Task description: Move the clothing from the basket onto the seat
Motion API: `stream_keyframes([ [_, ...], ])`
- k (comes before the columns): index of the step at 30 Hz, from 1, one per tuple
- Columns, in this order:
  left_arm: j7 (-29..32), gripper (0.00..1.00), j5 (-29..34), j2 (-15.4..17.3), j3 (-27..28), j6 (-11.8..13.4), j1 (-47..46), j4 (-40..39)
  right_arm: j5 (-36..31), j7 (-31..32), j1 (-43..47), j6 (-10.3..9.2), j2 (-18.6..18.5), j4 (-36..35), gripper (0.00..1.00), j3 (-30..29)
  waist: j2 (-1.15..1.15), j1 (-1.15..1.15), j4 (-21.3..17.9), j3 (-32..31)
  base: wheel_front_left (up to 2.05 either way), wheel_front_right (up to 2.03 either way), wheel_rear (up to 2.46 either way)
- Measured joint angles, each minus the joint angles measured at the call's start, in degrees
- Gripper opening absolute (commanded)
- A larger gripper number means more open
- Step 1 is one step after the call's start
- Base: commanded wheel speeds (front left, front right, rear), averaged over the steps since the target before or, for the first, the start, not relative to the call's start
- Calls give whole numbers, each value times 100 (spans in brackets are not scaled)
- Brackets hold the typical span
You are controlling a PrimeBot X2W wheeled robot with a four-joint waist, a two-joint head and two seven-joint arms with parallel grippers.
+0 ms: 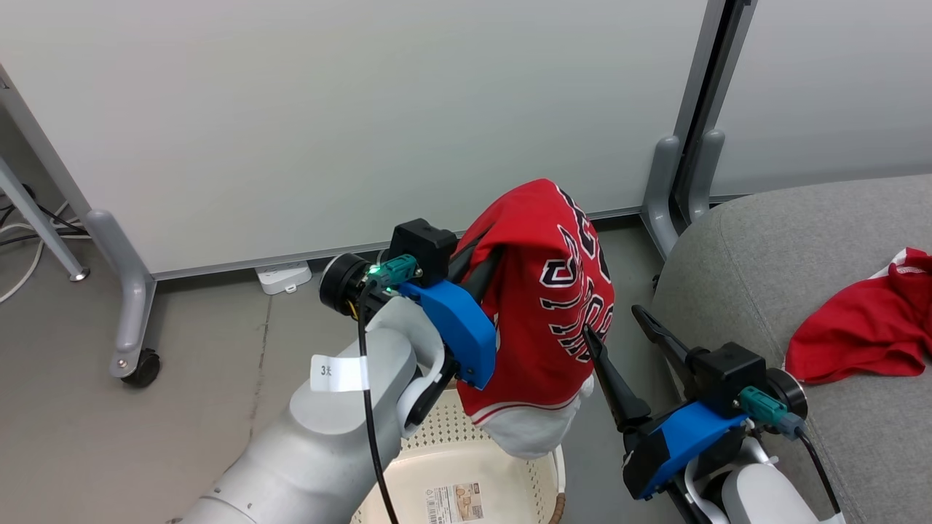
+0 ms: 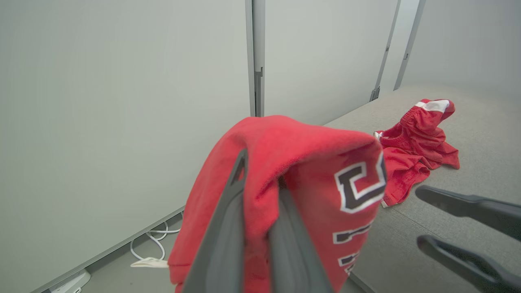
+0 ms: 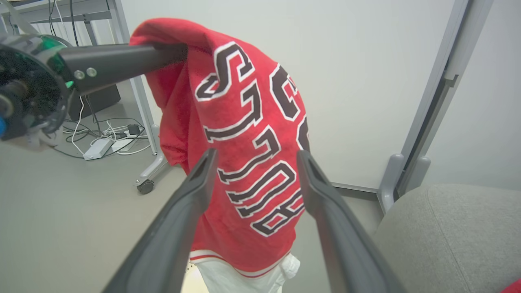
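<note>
**Jersey up in the air over the basket**

The seat is one of the biggest things I see. It is grey, with a woven cloth cover and a round corner, and it sits on my right side.

My left arm is next. It is pale and smooth, and it reaches up from the bottom of the head view, bent at the wrist toward the right.

The basket is below that arm. It is cream plastic, full of little holes, with a brown bit on the rim.

The jersey hangs over the far end of the basket, not touching it. It is soft and red, with big black letters edged in white. It droops in folds, and a white bit dangles under its hem.

The other red piece lies crumpled on the seat, well apart from the jersey. It has white trim.

My left gripper is pinched tight on the top of the jersey, and the cloth drapes over both dark fingers.

My right gripper is spread wide and holds nothing. It points up beside the jersey's letters, between the jersey and the seat. I cannot tell if it touches the cloth.

A paper label is stuck flat on the basket's bottom.
</note>
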Motion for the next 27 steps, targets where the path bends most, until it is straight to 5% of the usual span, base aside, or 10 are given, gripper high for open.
stream_keyframes([
  [12,-94,0,-380,1,-437,96,-33,31,119,53,-227,0,19,231,100,212,0,0,12,45,0,0,0],
  [27,-185,0,-794,3,-992,129,-147,-242,193,-224,-1343,0,30,2035,100,515,0,1,149,66,0,0,0],
])
